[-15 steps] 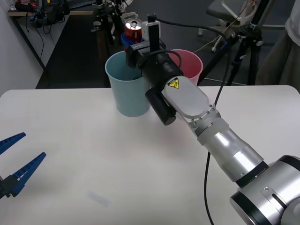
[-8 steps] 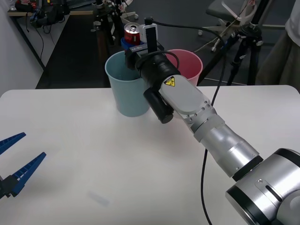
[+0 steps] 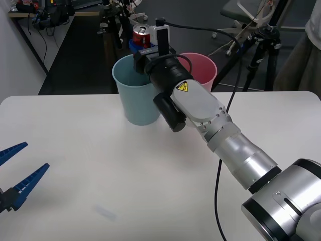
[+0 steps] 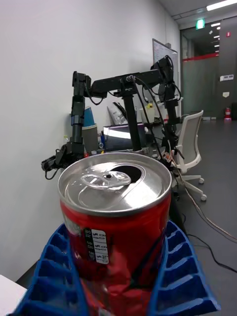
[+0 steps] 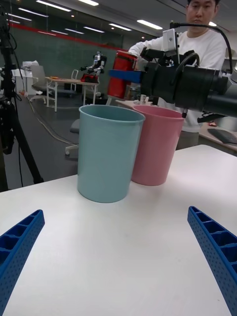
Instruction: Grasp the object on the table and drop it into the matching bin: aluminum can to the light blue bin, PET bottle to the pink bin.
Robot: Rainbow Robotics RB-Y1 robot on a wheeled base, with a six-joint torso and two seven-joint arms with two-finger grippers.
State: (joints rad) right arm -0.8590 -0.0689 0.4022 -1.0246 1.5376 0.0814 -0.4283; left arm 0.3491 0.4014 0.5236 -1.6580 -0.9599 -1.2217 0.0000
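Note:
My right gripper [image 3: 139,44] is shut on the red aluminum can [image 3: 142,34], holding it upright in the air above the far rim of the light blue bin [image 3: 136,98]. The can's silver top and pull tab [image 4: 106,178] show close up between the blue fingers [image 4: 177,266] in the right wrist view. In the left wrist view the can [image 5: 122,74] hangs above and behind the light blue bin [image 5: 107,150]. The pink bin [image 3: 200,70] stands right beside the blue one. Over the white table's [image 3: 100,170] near left edge, my left gripper [image 3: 12,173] rests open and holds nothing.
Both bins stand at the table's far edge, touching each other. Beyond that edge are tripods [image 3: 266,45], cables and an office chair [image 3: 251,12]. The right arm [image 3: 220,130] stretches diagonally across the table's right half.
The right gripper has held the can nearly still above the light blue bin since a second ago; in the last half second it barely moved. The left arm stayed still.

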